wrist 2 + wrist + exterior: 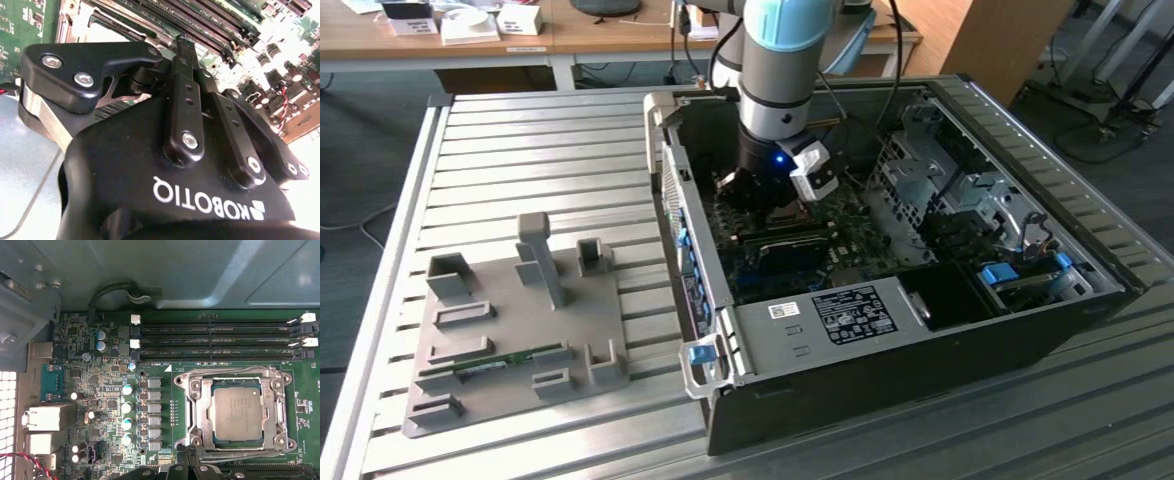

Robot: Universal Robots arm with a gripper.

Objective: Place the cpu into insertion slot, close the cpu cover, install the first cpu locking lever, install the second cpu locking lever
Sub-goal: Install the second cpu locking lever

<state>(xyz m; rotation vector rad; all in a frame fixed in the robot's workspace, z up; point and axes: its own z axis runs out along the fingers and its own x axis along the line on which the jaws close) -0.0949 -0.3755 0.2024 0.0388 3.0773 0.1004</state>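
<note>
The black computer case (907, 350) lies open on the slatted metal surface (520, 170), its green motherboard (110, 390) facing up. In the first wrist view the cpu (236, 412), a greyish-gold square with a dull brushed face, sits flat inside the insertion slot (199, 412). The cpu cover (267, 412) lies down around the chip, its silvery frame bordering the chip on all sides so the chip shows through the window. Just beside the slot run the long narrow memory slots (215, 342), with white latches at their ends.

On the exterior view's left, a grey fixture tray (520, 330) rests on the surface and holds a green memory stick (494, 365) in one of its low grooves.

The arm (781, 70) reaches straight down into the case, and the end effector (182, 42) hangs close over the board at the slot's edge (its black fingers (187, 90) pressed together, nothing between them).
</note>
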